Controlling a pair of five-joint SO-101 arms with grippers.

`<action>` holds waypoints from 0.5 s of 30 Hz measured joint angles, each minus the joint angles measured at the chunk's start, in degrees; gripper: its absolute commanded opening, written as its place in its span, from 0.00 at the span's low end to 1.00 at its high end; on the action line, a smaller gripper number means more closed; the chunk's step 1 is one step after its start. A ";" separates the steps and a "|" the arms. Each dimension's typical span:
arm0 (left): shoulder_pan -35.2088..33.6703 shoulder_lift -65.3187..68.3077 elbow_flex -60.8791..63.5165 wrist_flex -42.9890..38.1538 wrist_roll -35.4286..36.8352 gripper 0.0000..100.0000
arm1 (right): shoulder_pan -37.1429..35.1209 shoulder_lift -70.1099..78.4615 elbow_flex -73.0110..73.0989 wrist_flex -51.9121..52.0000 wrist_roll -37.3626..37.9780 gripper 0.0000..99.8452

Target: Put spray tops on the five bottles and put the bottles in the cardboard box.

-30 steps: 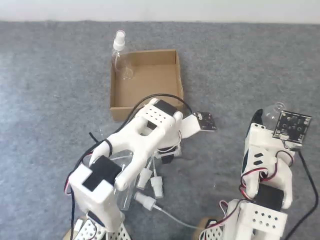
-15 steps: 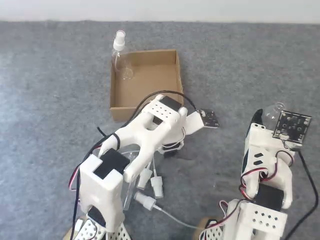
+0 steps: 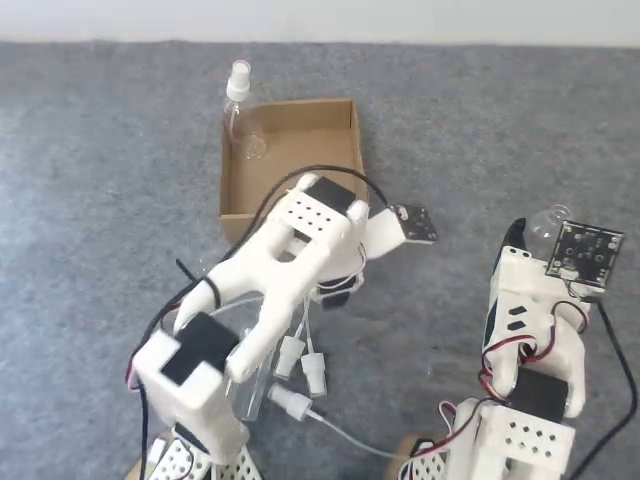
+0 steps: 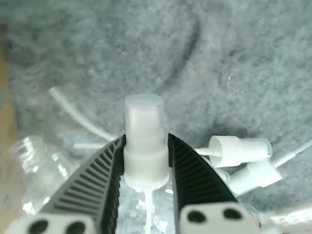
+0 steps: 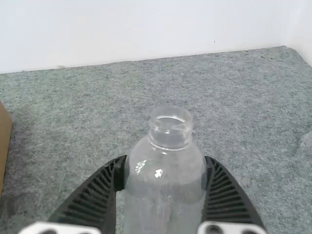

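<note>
My left gripper (image 4: 144, 148) is shut on a white spray top (image 4: 144, 131), held above the grey carpet with its tube running level. Two more spray tops (image 4: 239, 150) lie just beside it, and a clear bottle (image 4: 31, 158) lies to one side. From above, my left arm (image 3: 300, 250) stretches toward the cardboard box (image 3: 345, 165). My right gripper (image 5: 165, 170) is shut on an upright clear bottle (image 5: 168, 156) with an open neck; that bottle (image 3: 551, 218) is held up at the right of the table. A bottle with a spray top (image 3: 240, 100) stands in the box's far left corner.
Several loose spray tops (image 3: 305, 365) with thin tubes lie on the carpet beside the left arm's base, along with a clear bottle (image 3: 250, 390). Open carpet lies between the two arms and to the right of the box.
My left arm has swung a little, and its wrist now sits slightly closer to the box with the spray top newly gripped. The right arm and its bottle have not moved.
</note>
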 measured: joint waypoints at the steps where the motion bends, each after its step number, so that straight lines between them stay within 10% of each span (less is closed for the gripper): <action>1: -0.18 -1.05 0.26 0.09 0.35 0.02 | 0.00 0.00 0.00 0.00 0.00 0.11; 15: -0.18 -21.01 10.90 0.62 0.97 0.01 | -3.25 -0.09 0.53 0.00 -0.09 0.11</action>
